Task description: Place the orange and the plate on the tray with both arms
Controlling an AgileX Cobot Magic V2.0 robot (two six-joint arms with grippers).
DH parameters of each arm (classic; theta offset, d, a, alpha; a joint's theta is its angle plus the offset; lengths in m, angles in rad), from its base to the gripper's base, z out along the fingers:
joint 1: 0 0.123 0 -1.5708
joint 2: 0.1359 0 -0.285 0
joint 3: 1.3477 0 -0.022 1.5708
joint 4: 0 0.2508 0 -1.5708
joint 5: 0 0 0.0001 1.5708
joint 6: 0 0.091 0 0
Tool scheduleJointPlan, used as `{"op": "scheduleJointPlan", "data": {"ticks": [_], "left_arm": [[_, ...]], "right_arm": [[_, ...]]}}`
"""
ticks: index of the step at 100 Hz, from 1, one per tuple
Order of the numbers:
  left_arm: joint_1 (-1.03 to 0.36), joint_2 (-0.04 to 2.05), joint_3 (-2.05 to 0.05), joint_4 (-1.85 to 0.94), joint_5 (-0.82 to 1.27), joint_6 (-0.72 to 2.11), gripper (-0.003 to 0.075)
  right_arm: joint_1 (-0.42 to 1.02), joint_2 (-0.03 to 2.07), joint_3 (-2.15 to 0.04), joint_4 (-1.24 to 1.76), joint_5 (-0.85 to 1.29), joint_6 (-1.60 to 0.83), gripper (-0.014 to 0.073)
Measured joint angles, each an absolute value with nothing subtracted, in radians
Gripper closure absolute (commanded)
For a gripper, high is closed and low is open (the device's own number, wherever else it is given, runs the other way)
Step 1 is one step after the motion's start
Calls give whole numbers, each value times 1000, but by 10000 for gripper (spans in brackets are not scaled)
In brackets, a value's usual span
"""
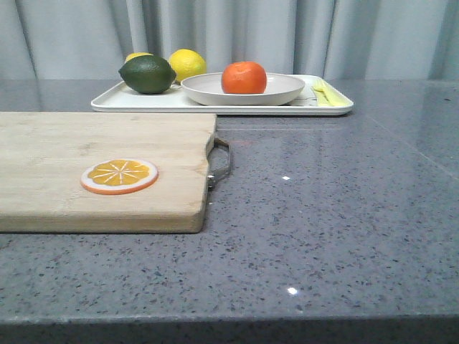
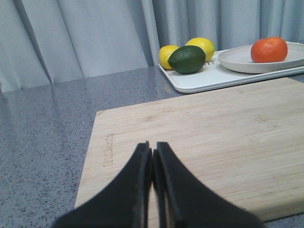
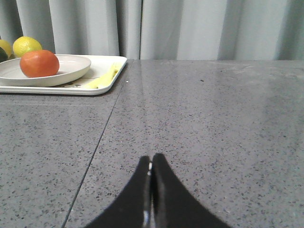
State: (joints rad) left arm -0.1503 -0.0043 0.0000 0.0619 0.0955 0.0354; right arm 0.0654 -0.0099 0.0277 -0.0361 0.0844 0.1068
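The orange (image 1: pixel 244 77) sits in the beige plate (image 1: pixel 281 90), and the plate stands on the white tray (image 1: pixel 136 102) at the back of the table. They also show in the left wrist view as orange (image 2: pixel 269 49), plate (image 2: pixel 237 59), tray (image 2: pixel 204 80), and in the right wrist view as orange (image 3: pixel 39 63), plate (image 3: pixel 76 66), tray (image 3: pixel 110 66). My left gripper (image 2: pixel 152 147) is shut and empty above the wooden cutting board (image 2: pixel 204 133). My right gripper (image 3: pixel 151 159) is shut and empty over bare grey table. Neither gripper shows in the front view.
A dark green lime (image 1: pixel 147 74) and two yellow lemons (image 1: pixel 187 64) lie on the tray's left end. A flat orange slice disc (image 1: pixel 119 175) lies on the cutting board (image 1: pixel 72 165), which has a metal handle (image 1: pixel 221 163). A yellow mark (image 1: pixel 323 93) is on the tray's right end. Grey curtain behind.
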Motion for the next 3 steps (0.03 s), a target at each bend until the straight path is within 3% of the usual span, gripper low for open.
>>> {"op": "scheduleJointPlan", "data": {"ticks": [3], "left_arm": [[-150,-4,0,62,96,35,739]], "right_arm": [[65,-10,28,-36,84,107,662]]}}
